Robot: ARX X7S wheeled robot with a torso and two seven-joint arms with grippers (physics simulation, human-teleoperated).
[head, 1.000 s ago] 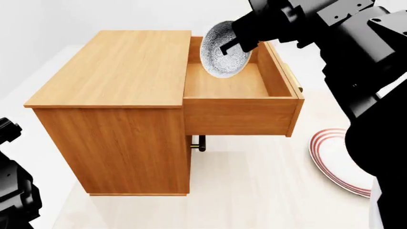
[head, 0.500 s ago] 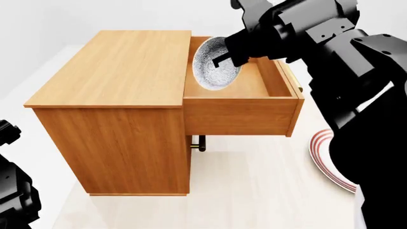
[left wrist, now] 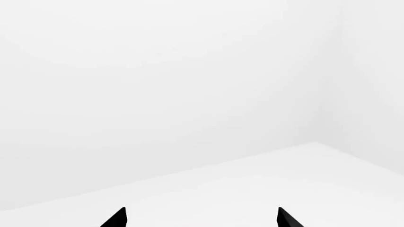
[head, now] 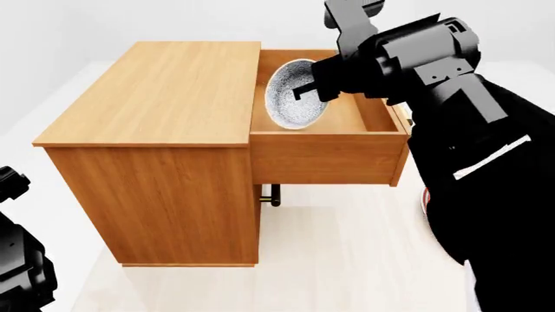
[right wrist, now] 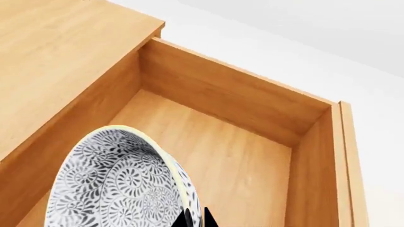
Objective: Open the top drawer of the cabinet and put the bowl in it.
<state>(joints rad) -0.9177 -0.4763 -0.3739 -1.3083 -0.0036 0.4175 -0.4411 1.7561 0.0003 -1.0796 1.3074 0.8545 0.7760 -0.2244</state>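
At nine o'clock in my head view, low in the corner, I see only the black body of my left arm [head: 19, 260]. Its wrist camera shows two black jaw tips of the left gripper [left wrist: 200, 218] standing well apart, with nothing between them but white wall and floor, so the jaws are wide and empty.

Toward the centre stands the boxy warm-brown wooden cabinet [head: 165, 97], its flat top bare. From its front, toward three o'clock, the uppermost wooden drawer [head: 328, 156] is pulled well out, a shallow wooden box with its plank floor showing. Under it, at about six o'clock of the drawer, I can make out a bit of a black bar handle [head: 275, 194] of a lower drawer.

The small round white bowl with a blue-grey speckled pattern [head: 297, 94] is tilted steeply on its side within the open drawer's outline, close to the cabinet-side wall. I cannot tell whether it touches the drawer floor. My right gripper [head: 314, 84] pinches its rim at about three o'clock, jaws narrow on the rim. In the right wrist view the bowl [right wrist: 120, 182] fills the near corner, with the drawer's [right wrist: 227, 94] bare wooden floor and walls beyond it.

At the far right, a sliver of a white plate with red rings [head: 425, 200] peeks out beside my arm.
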